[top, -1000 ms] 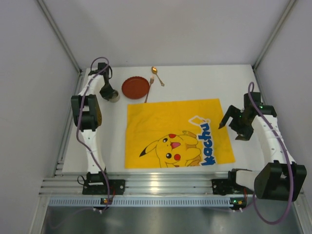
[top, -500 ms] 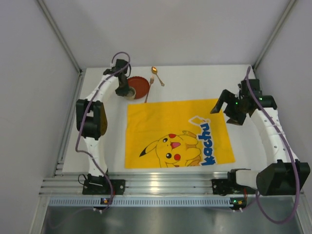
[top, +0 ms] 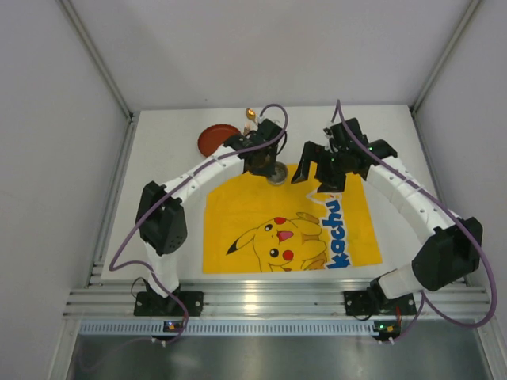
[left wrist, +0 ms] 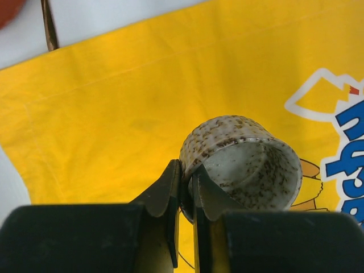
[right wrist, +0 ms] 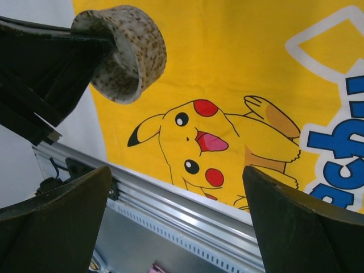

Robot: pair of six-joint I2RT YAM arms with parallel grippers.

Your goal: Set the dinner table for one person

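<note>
My left gripper (top: 269, 166) is shut on the rim of a speckled cream cup (top: 276, 173), held above the far edge of the yellow cartoon mat (top: 261, 206). In the left wrist view the jaws pinch the cup's wall (left wrist: 242, 159). My right gripper (top: 310, 172) is open and empty just right of the cup, above the mat; the cup shows at upper left in its view (right wrist: 128, 51). A red plate (top: 214, 139) lies on the white dinner table (top: 184, 257) at the far left. A gold spoon (top: 250, 115) lies behind the left arm, mostly hidden.
Aluminium rail (top: 261, 297) runs along the table's near edge, with both arm bases on it. Grey walls enclose the table on the left, right and far sides. The mat covers the table's middle.
My left gripper carried the cup from the far left corner, past the red plate, to over the mat's far edge. My right gripper swung left toward the cup, still open.
</note>
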